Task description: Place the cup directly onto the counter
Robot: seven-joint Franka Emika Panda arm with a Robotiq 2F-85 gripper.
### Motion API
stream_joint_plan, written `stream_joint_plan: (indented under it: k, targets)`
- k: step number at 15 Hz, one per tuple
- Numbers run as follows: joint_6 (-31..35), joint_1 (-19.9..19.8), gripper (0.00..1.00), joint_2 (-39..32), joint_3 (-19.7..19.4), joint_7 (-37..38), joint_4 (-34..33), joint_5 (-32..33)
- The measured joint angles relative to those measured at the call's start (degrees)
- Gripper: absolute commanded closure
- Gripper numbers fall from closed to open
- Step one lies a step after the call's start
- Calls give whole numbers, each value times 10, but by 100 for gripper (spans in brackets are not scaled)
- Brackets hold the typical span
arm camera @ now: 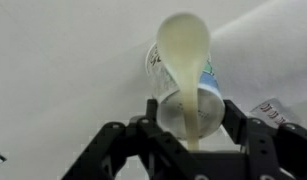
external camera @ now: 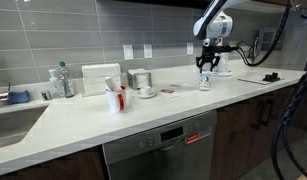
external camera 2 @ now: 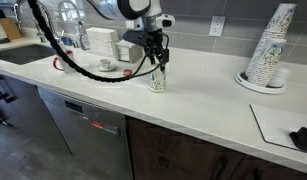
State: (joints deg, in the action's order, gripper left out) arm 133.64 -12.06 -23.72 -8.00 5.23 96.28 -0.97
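The small pale white-bluish cup (external camera: 205, 81) stands with its base on or just at the white counter (external camera: 143, 115), seen in both exterior views (external camera 2: 157, 81). A pale cream spoon-like piece (arm camera: 185, 50) lies across the top of it. My gripper (external camera: 205, 66) comes down from above, with its fingers on either side of the cup's upper part (external camera 2: 157, 66). In the wrist view the cup (arm camera: 208, 85) sits between the two black fingers, and the gripper (arm camera: 190, 115) looks closed against its sides.
A small reddish packet (external camera: 169, 91) lies nearby, with a white cup on a saucer (external camera: 145, 87) and a white-and-red cup with utensils (external camera: 117, 98) beyond it. A stack of paper cups (external camera 2: 270, 48) and a black object (external camera 2: 301, 138) stand further along. A sink (external camera: 13, 120) is at the far end.
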Motion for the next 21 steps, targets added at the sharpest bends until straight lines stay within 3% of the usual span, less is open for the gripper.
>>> stream_joint_plan:
  k: [3, 9, 16, 21]
  targets:
    - [0, 1, 0, -9, 0, 0, -8, -2]
    - [-14, 1, 0, -8, 0, -8, -15, -6]
    - [-61, 4, 0, 42, 0, -26, -11, 2]
    - [-78, 17, 0, 76, 13, -104, -11, 5]
